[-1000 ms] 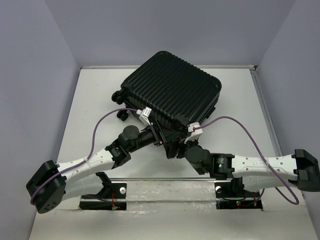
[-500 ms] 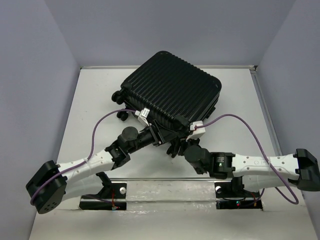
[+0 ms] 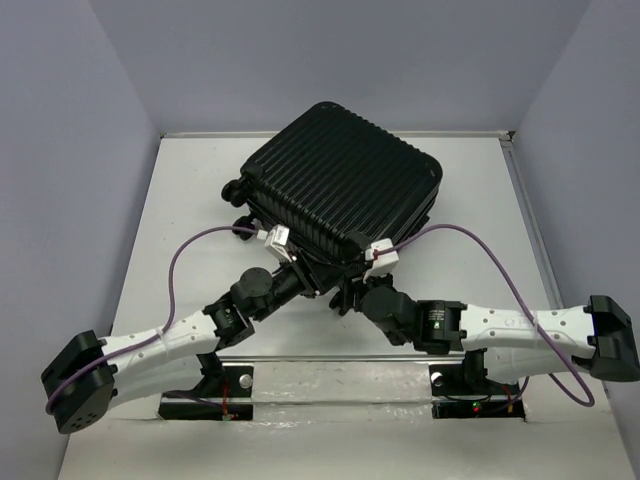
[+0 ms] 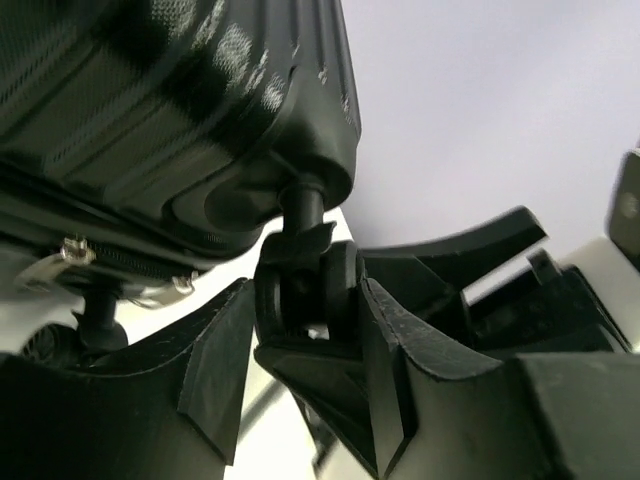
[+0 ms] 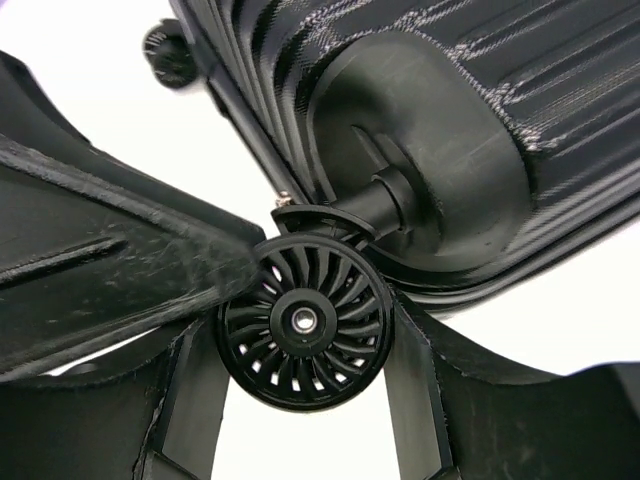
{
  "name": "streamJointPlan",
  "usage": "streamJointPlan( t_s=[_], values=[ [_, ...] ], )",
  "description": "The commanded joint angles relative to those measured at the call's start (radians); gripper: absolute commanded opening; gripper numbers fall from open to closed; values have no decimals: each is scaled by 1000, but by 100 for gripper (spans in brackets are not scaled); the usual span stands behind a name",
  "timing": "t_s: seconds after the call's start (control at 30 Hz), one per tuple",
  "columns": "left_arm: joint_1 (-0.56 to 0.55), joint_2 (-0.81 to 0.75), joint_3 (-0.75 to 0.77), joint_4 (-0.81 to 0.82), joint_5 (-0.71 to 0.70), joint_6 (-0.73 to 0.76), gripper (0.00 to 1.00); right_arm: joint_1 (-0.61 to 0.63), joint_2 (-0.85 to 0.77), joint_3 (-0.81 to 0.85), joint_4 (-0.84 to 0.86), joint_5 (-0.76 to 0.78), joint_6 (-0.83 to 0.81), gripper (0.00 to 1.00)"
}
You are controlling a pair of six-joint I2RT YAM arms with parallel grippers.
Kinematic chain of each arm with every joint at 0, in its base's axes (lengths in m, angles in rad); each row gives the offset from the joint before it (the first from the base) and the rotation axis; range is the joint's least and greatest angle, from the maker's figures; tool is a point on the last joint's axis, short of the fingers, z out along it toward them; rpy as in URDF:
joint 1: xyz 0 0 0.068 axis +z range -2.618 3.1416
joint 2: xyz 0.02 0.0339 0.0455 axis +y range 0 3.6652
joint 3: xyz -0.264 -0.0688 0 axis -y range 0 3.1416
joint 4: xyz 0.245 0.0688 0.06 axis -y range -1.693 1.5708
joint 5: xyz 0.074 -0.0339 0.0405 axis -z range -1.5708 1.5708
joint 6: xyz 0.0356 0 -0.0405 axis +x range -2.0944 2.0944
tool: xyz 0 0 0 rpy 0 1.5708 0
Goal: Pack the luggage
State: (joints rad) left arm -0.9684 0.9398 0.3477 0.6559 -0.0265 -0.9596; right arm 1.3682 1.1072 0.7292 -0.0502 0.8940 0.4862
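Note:
The luggage (image 3: 345, 185) is a black ribbed hard-shell suitcase lying shut and turned askew on the white table (image 3: 180, 270). Both grippers meet at its near corner, on one caster wheel (image 5: 300, 322). My left gripper (image 4: 303, 300) pinches that caster wheel (image 4: 322, 290) across its flat faces; in the top view the left gripper (image 3: 318, 275) reaches in from the left. My right gripper (image 5: 300, 335) has a finger against each side of the wheel's rim, coming in from the right as the right gripper (image 3: 345, 290). A left finger (image 5: 100, 270) crosses the right wrist view.
Two more caster wheels (image 3: 243, 228) (image 3: 232, 190) stick out on the suitcase's left side. Metal zipper pulls (image 4: 70, 250) hang at its seam. Grey walls close in the table on three sides. Purple cables (image 3: 190, 255) loop above both arms.
The left arm has drawn back toward the near left and its wrist sits lower. The right gripper has closed on the same wheel. The suitcase has barely moved.

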Motion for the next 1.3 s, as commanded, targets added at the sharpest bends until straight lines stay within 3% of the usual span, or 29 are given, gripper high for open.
streamJointPlan(
  t_s=[0.0, 0.2, 0.37, 0.4, 0.5, 0.57, 0.77, 0.97, 1.27],
  values=[
    [-72, 158, 72, -61, -185, 202, 38, -4, -7, 151, 53, 16, -86, 7],
    [-82, 240, 120, 8, -253, 263, 41, -4, 19, 208, -8, -32, -115, 7],
    [-90, 243, 79, -6, -277, 245, 34, -14, 20, 257, -33, -38, -170, 7],
    [-90, 211, 41, -9, -297, 222, 35, -14, 20, 266, -36, -46, -187, 7],
    [-90, 116, -19, -28, -338, 190, 53, -32, 20, 271, -42, -58, -201, 7],
    [-90, 35, -76, -54, -357, 159, 57, -41, 16, 268, -46, -61, -201, 7],
    [-92, -101, -202, -82, -333, 111, 48, -52, 17, 265, -46, -96, -199, 7],
    [-116, -59, -176, -95, -343, 154, 36, -63, 54, 288, -46, -115, -195, 7],
    [-185, 115, -55, -6, -426, 263, 46, -86, 71, 283, -42, -161, -163, 7]
  ],
)
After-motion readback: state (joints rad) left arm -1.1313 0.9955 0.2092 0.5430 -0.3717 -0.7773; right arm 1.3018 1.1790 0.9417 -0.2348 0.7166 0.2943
